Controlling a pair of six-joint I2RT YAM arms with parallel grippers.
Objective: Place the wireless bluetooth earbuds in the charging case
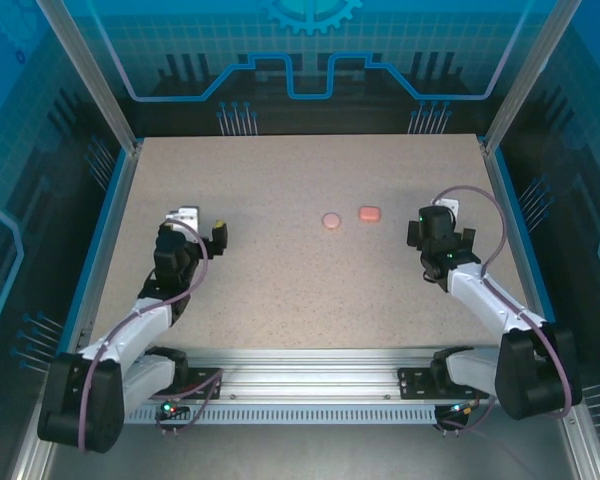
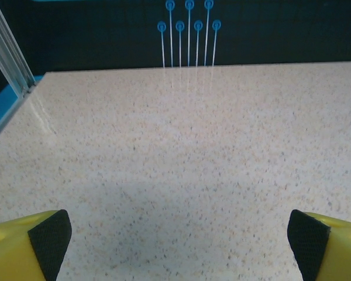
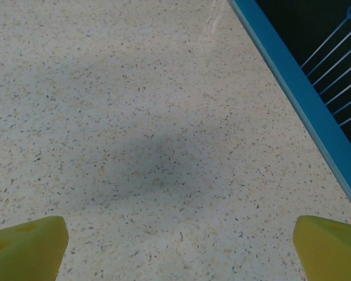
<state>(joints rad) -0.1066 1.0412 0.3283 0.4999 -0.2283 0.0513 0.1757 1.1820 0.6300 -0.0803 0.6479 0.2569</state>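
**Left wrist view.** My left gripper point(image 2: 178, 237) is released. Its two yellow fingers point(image 2: 11, 249) with black pads point(image 2: 50, 240) stand at opposite lower corners of the frame. Both are cut off by the frame's edges, so only their tips can be read. Bare speckled worktop point(image 2: 181, 146) lies between them and runs to its far edge, with the dark far wall point(image 2: 76, 35) behind. The tips do not touch the surface.

**Right wrist view.** My right gripper point(image 3: 178, 246) is likewise spread wide and grasps nothing. The yellow fingers point(image 3: 26, 246) are cropped at the lower corners, and their pads are out of frame. A soft shadow lies on the worktop between them. The blue rim point(image 3: 292, 76) of the worktop's right edge crosses the upper right corner.

**Top view.** My left gripper point(image 1: 193, 228) sits near the worktop's left edge and my right gripper point(image 1: 440, 232) near its right edge. Between them, just right of centre and slightly toward the far edge, lie a round pink piece point(image 1: 331, 220) and a squarer pink piece point(image 1: 369, 213). They lie side by side, apart, and nearer my right gripper. Both are small and blurred. I cannot tell which is the charging case, whether either is open or closed, or whether any earbuds lie in or beside them.
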